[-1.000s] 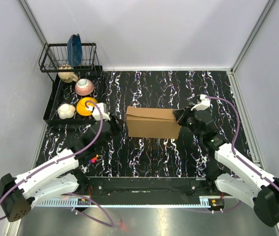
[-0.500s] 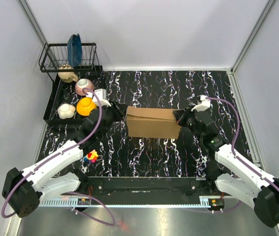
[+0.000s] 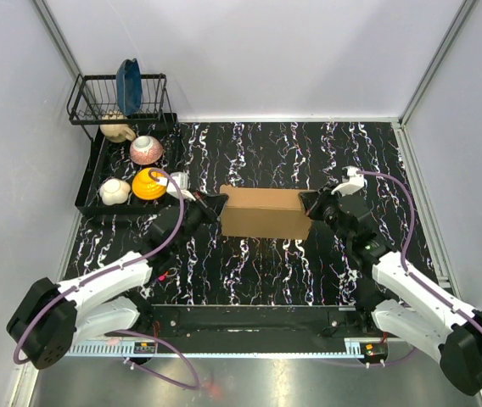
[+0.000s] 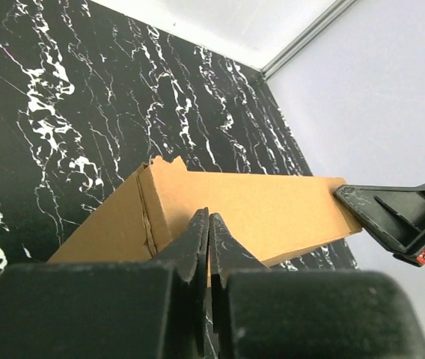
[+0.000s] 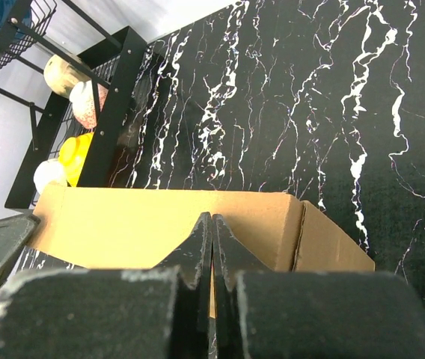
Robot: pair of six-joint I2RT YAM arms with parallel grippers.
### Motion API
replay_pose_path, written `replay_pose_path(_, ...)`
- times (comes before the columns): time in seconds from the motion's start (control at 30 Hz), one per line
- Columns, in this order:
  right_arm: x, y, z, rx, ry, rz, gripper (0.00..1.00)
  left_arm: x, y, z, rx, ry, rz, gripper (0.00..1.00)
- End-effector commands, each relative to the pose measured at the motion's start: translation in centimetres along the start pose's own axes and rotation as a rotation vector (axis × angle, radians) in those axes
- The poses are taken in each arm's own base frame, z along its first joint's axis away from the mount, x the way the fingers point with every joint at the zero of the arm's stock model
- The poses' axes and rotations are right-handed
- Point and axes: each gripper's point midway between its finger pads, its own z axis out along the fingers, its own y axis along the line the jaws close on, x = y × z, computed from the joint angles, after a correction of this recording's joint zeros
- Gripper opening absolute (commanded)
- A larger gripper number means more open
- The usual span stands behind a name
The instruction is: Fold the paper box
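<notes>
Two claws, left claw (image 3: 216, 202) and right claw (image 3: 306, 200), both pinched together, one paper box (image 3: 262, 214) between, four bowls (image 3: 146, 149).

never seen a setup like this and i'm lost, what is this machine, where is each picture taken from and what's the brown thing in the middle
These are two robot arms bolted to the near edge of a black marbled table. The wide picture looks down from above and behind them. The other two come from a camera on each wrist, so the dark shapes at the bottom there are that arm's own fingers. In the middle lies a brown paper box, folded into a long box shape. The left gripper and right gripper are both shut, tips at opposite ends of the box; whether either pinches cardboard I cannot tell. At the far left stands a black dish rack with a few bowls and a blue item.
</notes>
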Motion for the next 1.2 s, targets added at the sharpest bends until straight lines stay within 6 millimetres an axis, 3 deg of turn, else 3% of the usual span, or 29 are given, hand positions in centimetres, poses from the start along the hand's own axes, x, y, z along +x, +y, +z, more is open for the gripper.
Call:
replay_pose_path(0.0,8.5,-7.0,-2.4,0.215,0.298,-0.08,0.0,5.3,4.4,-1.3,-0.081,0.109,-0.028,0.0)
replay_pose_path(0.13,7.9,-6.5,-2.6,0.204,0.288,-0.074,0.0,6.7,5.8,-1.5,-0.134,0.138,-0.021,0.0)
replay_pose_path(0.17,6.6,-5.6,-2.5,0.183,0.256,-0.068,0.01,6.4,6.0,-1.5,-0.148,0.133,-0.011,0.0)
replay_pose_path(0.2,5.6,-4.9,-2.6,0.171,0.23,-0.057,0.07,5.9,5.9,-1.5,-0.154,0.121,-0.005,0.0)
replay_pose_path(0.37,-3.1,0.8,-3.9,0.055,0.018,-0.036,0.36,4.6,6.7,-1.4,-0.241,0.114,0.065,0.0)
replay_pose_path(0.43,-5.6,2.2,-4.3,0.037,-0.033,-0.039,0.4,4.7,7.0,-1.5,-0.256,0.118,0.069,0.0)
replay_pose_path(0.5,-6.2,2.8,-4.2,0.024,-0.036,-0.054,0.38,5.1,7.3,-1.7,-0.269,0.119,0.065,0.0)
replay_pose_path(0.6,-5.7,2.4,-3.5,0.042,-0.019,-0.063,0.21,5.2,7.5,-1.7,-0.282,0.121,0.062,0.0)
replay_pose_path(0.7,-3.5,1.0,-2.6,0.075,0.033,-0.064,0.1,5.1,7.5,-1.7,-0.283,0.12,0.064,0.0)
replay_pose_path(0.93,4.7,-3.7,-2.8,0.159,0.223,-0.003,0.04,5.8,7.8,-2.1,-0.295,0.139,0.062,0.0)
replay_pose_path(1.03,6.4,-4.7,-3.6,0.168,0.257,0.022,0.04,6.6,7.9,-2.7,-0.286,0.148,0.053,0.0)
replay_pose_path(1.17,7.1,-5.1,-4.8,0.173,0.27,0.051,0.04,6.4,7.1,-3.5,-0.251,0.137,0.045,0.0)
